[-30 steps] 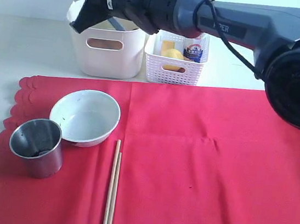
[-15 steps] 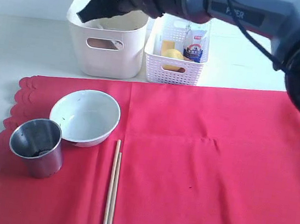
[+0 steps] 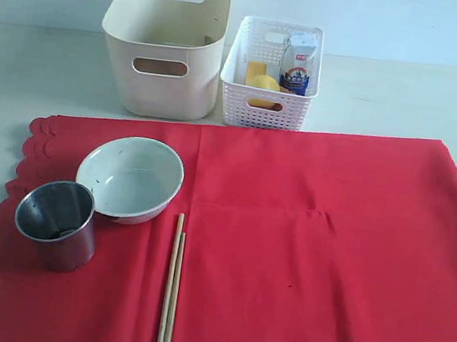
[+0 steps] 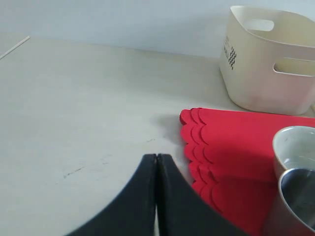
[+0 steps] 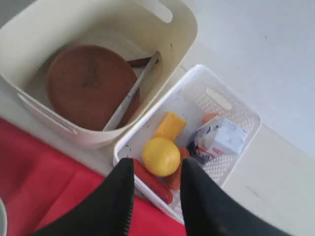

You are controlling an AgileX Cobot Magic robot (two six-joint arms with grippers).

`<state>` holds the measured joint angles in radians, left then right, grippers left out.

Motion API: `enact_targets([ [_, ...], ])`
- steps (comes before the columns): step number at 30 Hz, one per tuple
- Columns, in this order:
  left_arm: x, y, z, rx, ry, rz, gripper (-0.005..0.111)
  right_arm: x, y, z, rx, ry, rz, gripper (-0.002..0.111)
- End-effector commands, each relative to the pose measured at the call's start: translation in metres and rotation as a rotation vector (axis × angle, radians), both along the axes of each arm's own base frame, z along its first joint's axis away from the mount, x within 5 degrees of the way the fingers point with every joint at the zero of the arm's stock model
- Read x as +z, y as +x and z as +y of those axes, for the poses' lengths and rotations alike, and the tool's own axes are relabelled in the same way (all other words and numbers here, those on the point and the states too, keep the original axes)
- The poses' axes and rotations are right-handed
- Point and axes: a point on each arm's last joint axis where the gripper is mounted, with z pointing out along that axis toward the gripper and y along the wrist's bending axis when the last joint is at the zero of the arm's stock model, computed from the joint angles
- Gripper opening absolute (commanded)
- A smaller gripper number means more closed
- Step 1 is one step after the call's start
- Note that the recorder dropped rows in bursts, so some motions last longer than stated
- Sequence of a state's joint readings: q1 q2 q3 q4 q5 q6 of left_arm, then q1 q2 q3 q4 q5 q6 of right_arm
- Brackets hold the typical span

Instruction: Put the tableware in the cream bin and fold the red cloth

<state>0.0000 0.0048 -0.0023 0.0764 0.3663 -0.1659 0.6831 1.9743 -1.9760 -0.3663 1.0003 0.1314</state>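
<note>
The white bowl [image 3: 131, 177], the steel cup [image 3: 56, 222] and the pair of chopsticks [image 3: 171, 290] lie on the left part of the red cloth [image 3: 310, 258]. The cream bin [image 3: 162, 44] stands behind the cloth; in the right wrist view it [image 5: 177, 29] holds the brown plate [image 5: 91, 86], the silver knife [image 5: 130, 96] and the dark spoon's handle [image 5: 140, 62]. My right gripper [image 5: 156, 167] hangs open and empty high above the bin and basket. My left gripper [image 4: 156, 157] is shut over bare table beside the cloth's scalloped edge [image 4: 194, 142], near the cup [image 4: 295, 201].
A white perforated basket [image 3: 266, 108] stands right of the cream bin with a lemon [image 5: 161, 156], cheese [image 5: 170, 126], sausage [image 5: 152, 181] and milk carton [image 5: 219, 140]. Pale table surrounds the cloth on the left and behind.
The right arm, which reached over the cream bin, has pulled up and almost wholly out of the exterior view. The bowl, cup and chopsticks have not moved.
</note>
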Motion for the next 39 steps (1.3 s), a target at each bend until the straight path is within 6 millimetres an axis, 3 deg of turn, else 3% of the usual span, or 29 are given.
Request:
enact_targets([
  [1,0.0,0.0,0.0,0.0,0.005,-0.012,0.0,0.024,-0.019,-0.014,0.018,-0.016,0.05,0.032],
  [20,0.0,0.0,0.0,0.0,0.005,-0.012,0.0,0.071,-0.07,-0.036,0.11,0.094,0.134,0.032],
  [32,0.0,0.0,0.0,0.0,0.005,-0.012,0.0,0.061,-0.113,-0.069,0.127,0.104,0.127,0.032],
  [39,0.0,0.0,0.0,0.0,0.005,-0.012,0.0,0.041,-0.135,-0.085,0.14,0.104,0.162,0.032],
])
